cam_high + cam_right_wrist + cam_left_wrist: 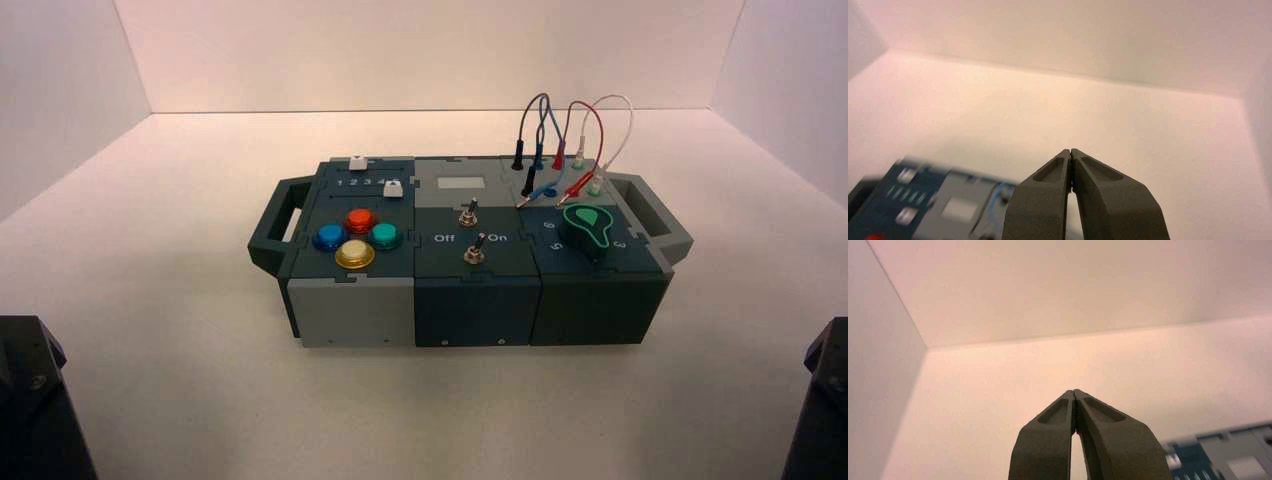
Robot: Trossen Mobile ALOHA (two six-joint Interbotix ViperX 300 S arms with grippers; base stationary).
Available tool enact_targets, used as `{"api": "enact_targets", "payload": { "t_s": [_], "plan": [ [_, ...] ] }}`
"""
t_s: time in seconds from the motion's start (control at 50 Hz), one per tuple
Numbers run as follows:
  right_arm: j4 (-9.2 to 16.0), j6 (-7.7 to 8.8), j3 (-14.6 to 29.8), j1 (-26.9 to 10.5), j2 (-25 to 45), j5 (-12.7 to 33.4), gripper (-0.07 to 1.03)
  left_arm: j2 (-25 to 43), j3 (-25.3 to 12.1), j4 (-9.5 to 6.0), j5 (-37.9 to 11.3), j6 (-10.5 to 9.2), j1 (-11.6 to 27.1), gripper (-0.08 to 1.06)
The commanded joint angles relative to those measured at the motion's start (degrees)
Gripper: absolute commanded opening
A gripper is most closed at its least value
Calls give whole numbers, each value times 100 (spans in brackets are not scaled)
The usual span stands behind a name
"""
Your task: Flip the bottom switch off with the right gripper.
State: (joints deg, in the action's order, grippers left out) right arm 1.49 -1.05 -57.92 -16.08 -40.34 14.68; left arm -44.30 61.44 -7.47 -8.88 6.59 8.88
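Observation:
The box [470, 290] stands in the middle of the table. The bottom switch [474, 252] is a small silver toggle with a dark lever on the box's middle section, between white "Off" and "On" lettering; its twin [467, 215] stands just behind it, nearer the grey rectangle [462, 184]. In the high view only dark arm parts show, the right arm [822, 400] at the lower right corner and the left arm [35, 400] at the lower left, both far from the box. My right gripper [1070, 151] is shut and empty, raised, with the box's far part low in its view. My left gripper [1075, 391] is shut and empty.
The box's left section bears four coloured buttons [355, 237] and two white sliders [372, 174]. Its right section bears a green knob [587, 228] and looped wires [575, 135]. Handles stick out at both ends [278, 225]. White walls enclose the table.

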Motion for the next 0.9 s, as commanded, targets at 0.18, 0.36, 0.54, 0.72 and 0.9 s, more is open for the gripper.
{"api": "enact_targets", "payload": {
  "t_s": [0.18,0.36,0.54,0.72,0.9],
  "plan": [
    [554,-18,738,-712,686,1195,-2,185,-404,-185,-1907,-369,185,-3],
    [984,-18,861,-949,1063,1503,-2,492,-510,-343,-2725,-501,554,-3],
    [1195,-132,861,-993,1230,1758,-2,703,-580,-888,-3076,-703,826,-3],
    [1266,-299,826,-1046,1336,1969,-2,1002,-589,-1415,-3146,-703,1063,-3],
    [1248,-334,861,-1169,1617,2294,-2,1573,-598,-1521,-3190,-800,1380,-3]
  ]
}}
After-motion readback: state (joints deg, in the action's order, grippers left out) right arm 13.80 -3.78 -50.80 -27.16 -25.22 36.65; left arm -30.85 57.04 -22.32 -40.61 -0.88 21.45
